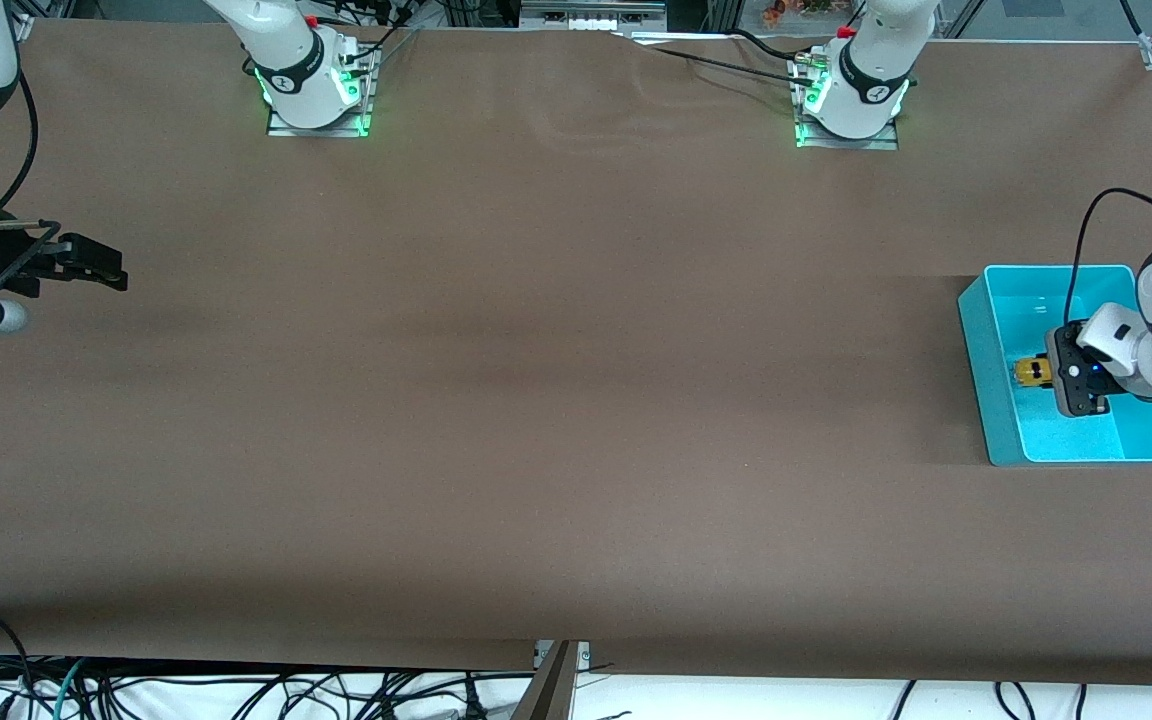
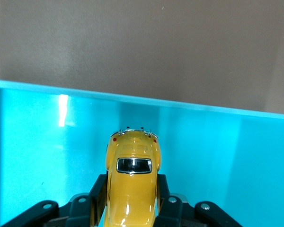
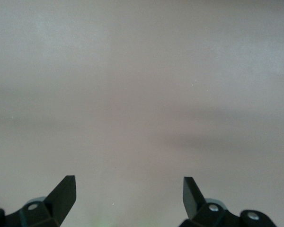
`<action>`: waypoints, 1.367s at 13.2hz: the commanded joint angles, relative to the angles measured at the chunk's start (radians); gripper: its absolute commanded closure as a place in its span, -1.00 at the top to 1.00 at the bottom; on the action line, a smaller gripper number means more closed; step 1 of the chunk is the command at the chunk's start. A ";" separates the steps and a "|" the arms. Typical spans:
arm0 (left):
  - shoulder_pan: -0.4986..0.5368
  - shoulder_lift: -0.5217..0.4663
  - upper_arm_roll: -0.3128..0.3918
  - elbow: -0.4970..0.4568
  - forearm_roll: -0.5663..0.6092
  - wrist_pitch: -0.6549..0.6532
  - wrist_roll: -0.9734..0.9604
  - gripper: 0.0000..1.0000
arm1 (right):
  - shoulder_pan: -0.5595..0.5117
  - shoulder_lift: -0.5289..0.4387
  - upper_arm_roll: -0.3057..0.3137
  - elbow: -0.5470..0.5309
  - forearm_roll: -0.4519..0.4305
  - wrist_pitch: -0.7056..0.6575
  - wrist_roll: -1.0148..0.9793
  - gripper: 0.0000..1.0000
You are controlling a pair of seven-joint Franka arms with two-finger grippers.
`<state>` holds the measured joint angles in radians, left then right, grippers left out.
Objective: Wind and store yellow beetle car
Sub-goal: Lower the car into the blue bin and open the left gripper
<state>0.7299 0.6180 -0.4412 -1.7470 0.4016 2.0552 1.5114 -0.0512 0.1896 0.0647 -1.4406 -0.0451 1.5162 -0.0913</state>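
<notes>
The yellow beetle car (image 1: 1031,372) is a tiny rounded toy with dark windows. It sits between the fingers of my left gripper (image 1: 1039,373), inside the turquoise bin (image 1: 978,350) at the left arm's end of the table. In the left wrist view the car (image 2: 132,184) is clamped on both sides by the black fingers (image 2: 98,196), its end pointing at the bin's wall (image 2: 227,156). I cannot tell whether it touches the bin floor. My right gripper (image 1: 114,270) waits open and empty over the right arm's end of the table, and it also shows in the right wrist view (image 3: 129,189).
The brown table cover (image 1: 536,400) spreads between the two arms. Cables hang off the table's front edge (image 1: 386,690). A black cable (image 1: 1086,240) loops over the bin from the left wrist.
</notes>
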 commanded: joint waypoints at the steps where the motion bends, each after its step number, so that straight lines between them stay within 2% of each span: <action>1: 0.005 0.017 0.005 0.026 0.028 -0.006 0.026 -0.66 | -0.004 -0.015 0.000 -0.014 0.016 0.004 -0.010 1.00; 2: 0.003 0.022 0.007 0.027 0.028 -0.004 0.026 -0.46 | -0.006 -0.013 0.000 -0.014 0.016 0.004 -0.010 1.00; 4: 0.009 0.025 0.006 0.027 0.026 0.003 0.044 0.98 | -0.004 -0.013 0.000 -0.014 0.016 0.004 -0.008 1.00; 7: 0.009 -0.009 0.001 0.035 -0.001 -0.012 0.128 1.00 | -0.006 -0.015 0.000 -0.014 0.018 0.004 -0.008 1.00; 12: -0.020 -0.141 -0.027 0.060 -0.073 -0.179 0.081 1.00 | -0.006 -0.015 0.000 -0.014 0.018 0.004 -0.008 1.00; 18: -0.027 -0.175 -0.253 0.289 -0.066 -0.634 -0.219 1.00 | -0.007 -0.015 0.000 -0.014 0.018 0.004 -0.008 1.00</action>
<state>0.7071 0.4344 -0.6422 -1.5316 0.3416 1.5285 1.3886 -0.0516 0.1896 0.0645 -1.4406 -0.0444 1.5162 -0.0913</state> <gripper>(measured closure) 0.000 0.000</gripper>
